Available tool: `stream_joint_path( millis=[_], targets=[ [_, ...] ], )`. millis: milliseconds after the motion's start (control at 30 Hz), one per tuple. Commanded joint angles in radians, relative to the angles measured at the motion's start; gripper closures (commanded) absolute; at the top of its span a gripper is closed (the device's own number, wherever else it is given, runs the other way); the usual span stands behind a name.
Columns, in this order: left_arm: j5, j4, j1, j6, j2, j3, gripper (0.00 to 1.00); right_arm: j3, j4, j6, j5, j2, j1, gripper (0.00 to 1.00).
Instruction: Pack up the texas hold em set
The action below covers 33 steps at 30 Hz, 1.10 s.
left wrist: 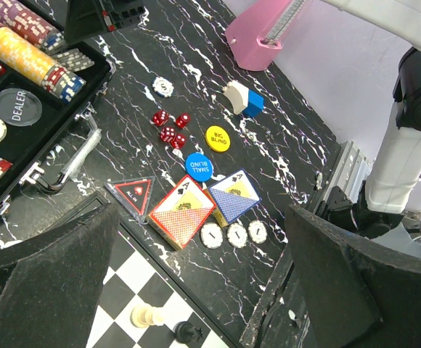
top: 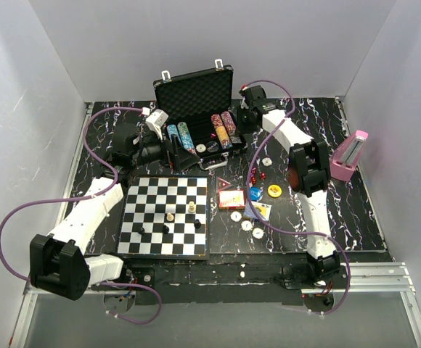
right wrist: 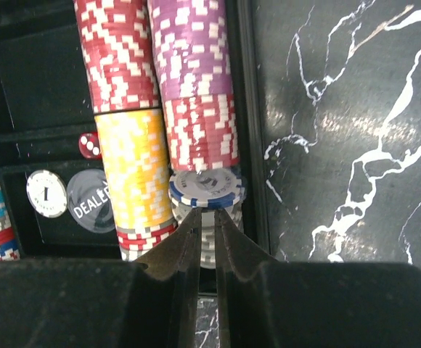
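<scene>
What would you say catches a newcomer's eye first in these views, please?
Probably the open black briefcase at the table's far middle, its multicoloured chip rows bright inside it, with the right gripper at the end of one row. Next, the chessboard at the near left, the pink metronome at the right edge, and loose cards, red dice and buttons between them.

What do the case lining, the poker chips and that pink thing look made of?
Case lining: black foam, matte, dimpled egg-crate surface. Poker chips: probably plastic or clay composite, slightly glossy striped edges. Pink thing: smooth shell, plastic or painted metal; cannot tell which.
</scene>
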Motion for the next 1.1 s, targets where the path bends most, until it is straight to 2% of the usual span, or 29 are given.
stream_joint_path(
  millis=[0, 433, 600, 900, 1067],
  targets=[
    [-0.001, -0.002, -0.001, 0.008, -0.004, 0.024, 0.02, 0.06, -0.015, 0.009, 0.028, 0.043, -0.019, 0.81],
    [0.004, 0.005, 0.0, 0.004, 0.001, 0.022, 0.02, 0.065, -0.029, -0.024, 0.005, 0.038, -0.02, 0.79],
    [0.004, 0.005, 0.0, 0.004, 0.006, 0.022, 0.02, 0.062, -0.027, -0.021, -0.047, 0.0, -0.019, 0.68],
    [0.007, 0.008, 0.0, 0.003, 0.002, 0.022, 0.02, -0.059, 0.005, -0.058, -0.07, -0.161, -0.017, 0.44],
    [0.002, 0.003, 0.0, 0.008, -0.004, 0.022, 0.02, -0.156, 0.049, -0.089, -0.098, -0.268, -0.017, 0.39]
  ],
)
